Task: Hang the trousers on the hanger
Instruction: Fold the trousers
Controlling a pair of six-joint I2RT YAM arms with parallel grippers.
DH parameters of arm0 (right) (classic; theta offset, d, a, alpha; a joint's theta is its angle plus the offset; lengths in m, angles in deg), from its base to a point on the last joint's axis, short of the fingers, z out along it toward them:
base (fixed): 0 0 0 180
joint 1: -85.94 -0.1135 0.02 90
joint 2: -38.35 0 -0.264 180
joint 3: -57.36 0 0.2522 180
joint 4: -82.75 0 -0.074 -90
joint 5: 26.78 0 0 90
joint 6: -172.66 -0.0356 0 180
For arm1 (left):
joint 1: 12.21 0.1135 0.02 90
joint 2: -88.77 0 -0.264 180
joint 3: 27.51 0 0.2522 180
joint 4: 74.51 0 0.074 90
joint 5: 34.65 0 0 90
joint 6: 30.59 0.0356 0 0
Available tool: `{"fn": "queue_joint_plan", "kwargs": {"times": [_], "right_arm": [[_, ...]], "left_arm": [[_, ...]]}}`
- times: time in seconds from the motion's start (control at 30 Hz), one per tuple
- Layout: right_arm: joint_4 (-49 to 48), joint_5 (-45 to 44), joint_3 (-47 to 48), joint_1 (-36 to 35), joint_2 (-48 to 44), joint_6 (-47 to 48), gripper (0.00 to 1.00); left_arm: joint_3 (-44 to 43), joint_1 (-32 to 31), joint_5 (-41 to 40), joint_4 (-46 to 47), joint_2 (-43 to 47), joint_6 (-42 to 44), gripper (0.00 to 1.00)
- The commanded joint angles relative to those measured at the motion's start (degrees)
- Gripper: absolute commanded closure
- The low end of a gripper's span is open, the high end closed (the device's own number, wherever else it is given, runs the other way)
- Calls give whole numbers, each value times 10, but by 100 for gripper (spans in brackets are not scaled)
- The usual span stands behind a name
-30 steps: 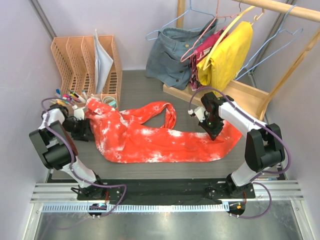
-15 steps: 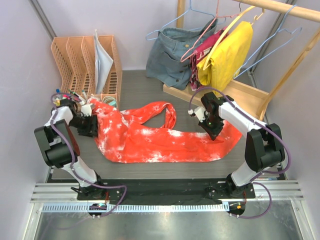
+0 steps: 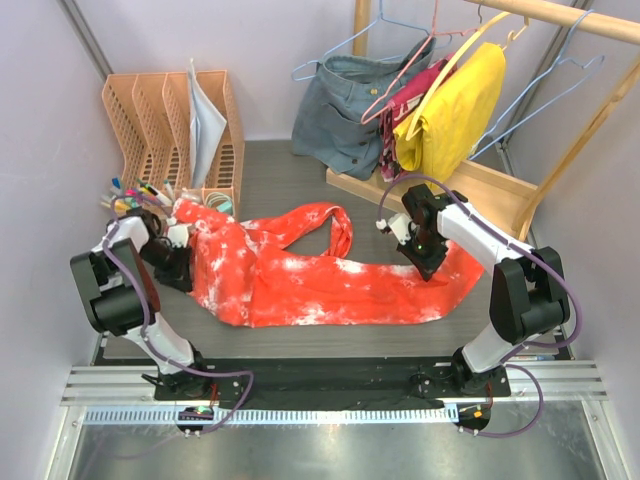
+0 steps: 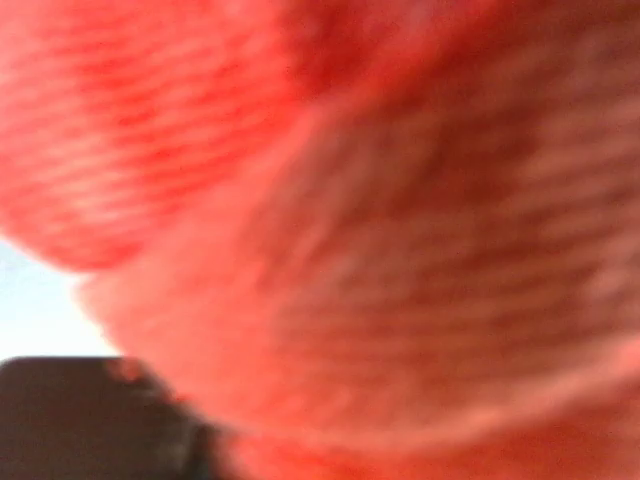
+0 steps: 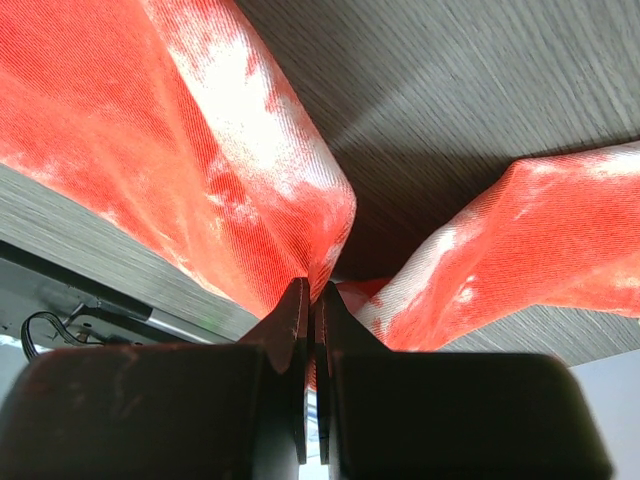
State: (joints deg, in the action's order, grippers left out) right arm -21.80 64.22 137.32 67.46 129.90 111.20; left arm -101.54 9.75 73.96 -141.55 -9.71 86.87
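Note:
The red-orange trousers point(image 3: 320, 280) with white splotches lie spread across the dark table point(image 3: 300, 170). My right gripper point(image 3: 428, 262) is shut on a fold of the trousers point(image 5: 250, 150) near their right end, the jaws point(image 5: 312, 290) pinched on the cloth. At the trousers' left edge sits my left gripper point(image 3: 185, 268). Blurred red cloth point(image 4: 380, 220) fills the left wrist view, leaving only a dark bit of one finger point(image 4: 90, 420) showing, so its jaws are hidden. A light-blue wire hanger point(image 3: 535, 85) hangs bare on the wooden rod point(image 3: 560, 15) at the back right.
On the rod hang a grey-blue denim garment point(image 3: 350, 110), a pink hanger point(image 3: 420, 70) and a yellow garment point(image 3: 455, 110). The rack's wooden base point(image 3: 490, 190) lies behind my right arm. Orange file holders point(image 3: 170, 120), pens point(image 3: 135, 195) and a tape roll point(image 3: 220, 205) stand at the back left.
My left gripper has moved toward the near side along the trousers' left edge and pushed into the cloth. The right gripper has kept still, gripping the fold.

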Motion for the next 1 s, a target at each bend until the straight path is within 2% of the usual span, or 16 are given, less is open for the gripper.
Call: {"fn": "queue_joint_plan", "kwargs": {"times": [0.0, 0.03, 0.1, 0.2, 0.27, 0.3, 0.37, 0.43, 0.5, 0.53, 0.57, 0.63, 0.73, 0.87, 0.97], "right_arm": [[23, -1, 20, 0, -21, 12, 99], [28, -1, 25, -1, -26, 14, 99], [48, -1, 43, -7, -38, 20, 99], [69, 6, 59, -26, -44, 21, 99], [70, 15, 61, -43, -40, 10, 97], [70, 22, 61, -53, -37, 5, 91], [72, 57, 67, -85, -26, -1, 72], [74, 83, 76, -89, -25, -14, 48], [81, 110, 92, -75, -36, -16, 31], [89, 118, 97, -44, -40, -12, 16], [93, 135, 108, -18, -48, -6, 12], [104, 141, 112, 50, -62, 20, 10], [95, 117, 79, 91, -70, 48, 13], [40, 57, -13, 127, -66, 70, 31], [-17, -6, -73, 128, -52, 87, 38]], "left_arm": [[-70, 38, -40, -107, 51, 46, 97], [-97, 64, -43, -153, 56, 59, 100], [-176, 86, -63, -192, 67, 79, 100], [-247, 124, -100, -243, 89, 122, 100], [-264, 143, -134, -260, 98, 144, 100], [-263, 147, -147, -257, 101, 150, 100], [-247, 164, -175, -218, 108, 160, 100], [-220, 181, -209, -197, 104, 160, 100], [-197, 192, -224, -176, 96, 156, 100], [-187, 194, -231, -165, 98, 156, 100], [-165, 195, -238, -137, 100, 160, 100], [-149, 199, -254, -126, 102, 162, 100], [-138, 199, -249, -130, 97, 160, 100], [-113, 200, -247, -124, 101, 158, 100], [-94, 199, -252, -124, 105, 168, 100]]}}
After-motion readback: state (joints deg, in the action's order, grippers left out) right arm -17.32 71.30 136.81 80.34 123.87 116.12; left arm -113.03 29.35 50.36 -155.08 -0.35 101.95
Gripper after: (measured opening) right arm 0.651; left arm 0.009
